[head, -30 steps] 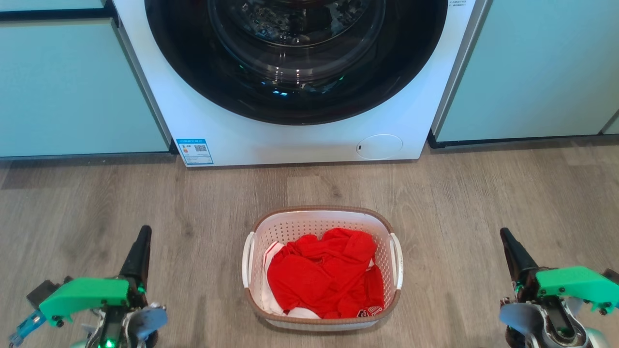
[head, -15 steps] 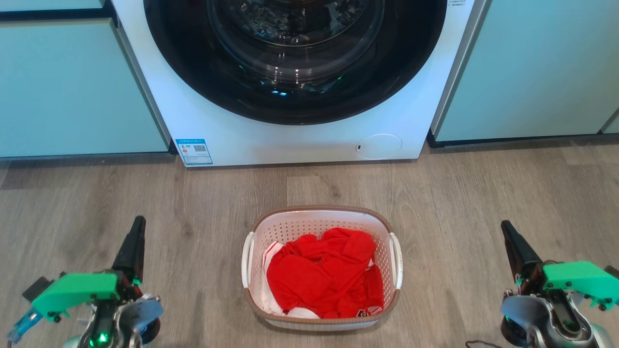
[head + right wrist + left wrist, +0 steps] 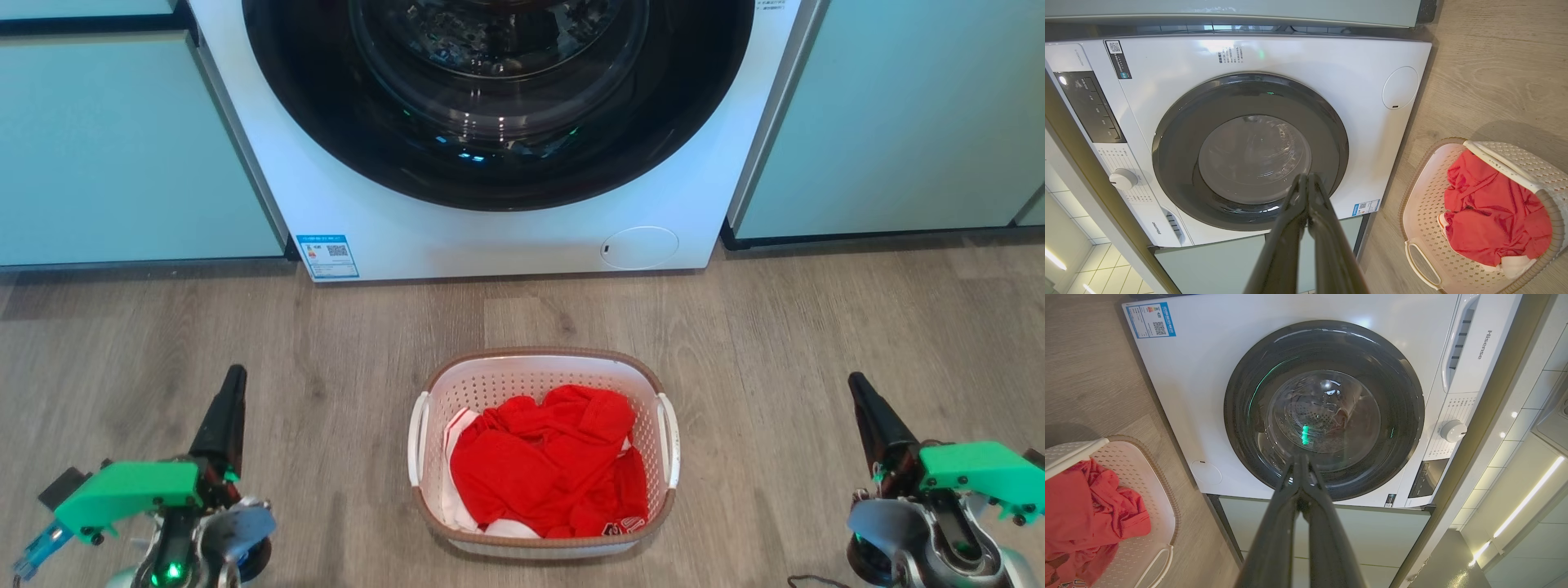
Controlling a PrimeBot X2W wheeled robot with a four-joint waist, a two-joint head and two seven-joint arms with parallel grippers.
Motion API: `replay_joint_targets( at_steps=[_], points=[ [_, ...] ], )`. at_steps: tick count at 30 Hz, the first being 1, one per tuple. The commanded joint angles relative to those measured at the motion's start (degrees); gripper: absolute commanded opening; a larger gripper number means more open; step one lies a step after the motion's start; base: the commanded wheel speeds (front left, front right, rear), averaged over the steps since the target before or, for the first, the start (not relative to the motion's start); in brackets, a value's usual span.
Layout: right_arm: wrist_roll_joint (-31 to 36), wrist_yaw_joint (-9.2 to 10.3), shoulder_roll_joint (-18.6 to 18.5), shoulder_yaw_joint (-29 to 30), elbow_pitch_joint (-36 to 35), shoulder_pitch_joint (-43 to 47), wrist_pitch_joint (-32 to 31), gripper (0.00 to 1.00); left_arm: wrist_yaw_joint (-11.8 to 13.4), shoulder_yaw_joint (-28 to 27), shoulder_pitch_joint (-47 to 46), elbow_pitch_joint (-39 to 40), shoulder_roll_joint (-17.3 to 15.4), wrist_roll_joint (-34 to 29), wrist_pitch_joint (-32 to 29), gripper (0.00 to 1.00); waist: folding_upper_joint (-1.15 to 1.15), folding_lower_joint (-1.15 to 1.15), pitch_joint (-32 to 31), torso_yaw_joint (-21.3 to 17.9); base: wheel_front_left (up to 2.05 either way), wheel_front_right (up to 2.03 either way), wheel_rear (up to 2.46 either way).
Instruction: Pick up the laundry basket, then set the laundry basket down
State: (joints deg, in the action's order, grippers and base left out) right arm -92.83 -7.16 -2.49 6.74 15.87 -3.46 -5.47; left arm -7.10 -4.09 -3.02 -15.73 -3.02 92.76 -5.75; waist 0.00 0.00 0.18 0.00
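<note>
Low in the middle of the head view, a small white perforated plastic laundry basket (image 3: 522, 382) with a brown woven-look rim is seen standing upright on the grey wood-grain floor (image 3: 816, 327). It is well apart from both grippers and a little in front of a white front-loading washer (image 3: 490, 241) with a dark round door. Crumpled red clothing (image 3: 547, 465) is held inside it. Its long axis appears to be laid left to right across the frame, parallel to the washer's front, with a white handle (image 3: 418, 441) at each end.

The left gripper (image 3: 234, 374) is placed at the lower left and the right gripper (image 3: 854, 380) at the lower right, each pointed up the frame toward the washer. From this view the gap between the fingers cannot be judged. In the wrist views each pair is seen pressed together at the tips, with nothing between them.

A white dial (image 3: 1453, 430) and a dark control panel (image 3: 1088, 108) are also brought out by those views, whereas the head view is cut off across the door. The basket is found at the lower left edge of the left wrist view and at the lower right of the right wrist view.
</note>
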Motion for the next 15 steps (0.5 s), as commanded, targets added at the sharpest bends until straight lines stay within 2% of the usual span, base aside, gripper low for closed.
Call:
replay_joint_targets(
  at_steps=[1,15],
  points=[
    [0.0,-0.33,-1.0,-1.0,-1.9,-2.6,-0.4,0.00,-0.4,-1.9,-3.1,1.7,-0.3,-0.1,-0.3,0.00,0.00,0.00,0.0,0.0,0.00,0.00,0.00],
    [0.1,-0.33,-0.9,-0.9,-1.9,-2.7,-0.5,0.00,-0.4,-2.0,-3.1,1.7,-0.2,-0.2,-0.4,0.00,0.00,0.00,0.0,0.0,0.00,0.00,0.00]
  ],
)
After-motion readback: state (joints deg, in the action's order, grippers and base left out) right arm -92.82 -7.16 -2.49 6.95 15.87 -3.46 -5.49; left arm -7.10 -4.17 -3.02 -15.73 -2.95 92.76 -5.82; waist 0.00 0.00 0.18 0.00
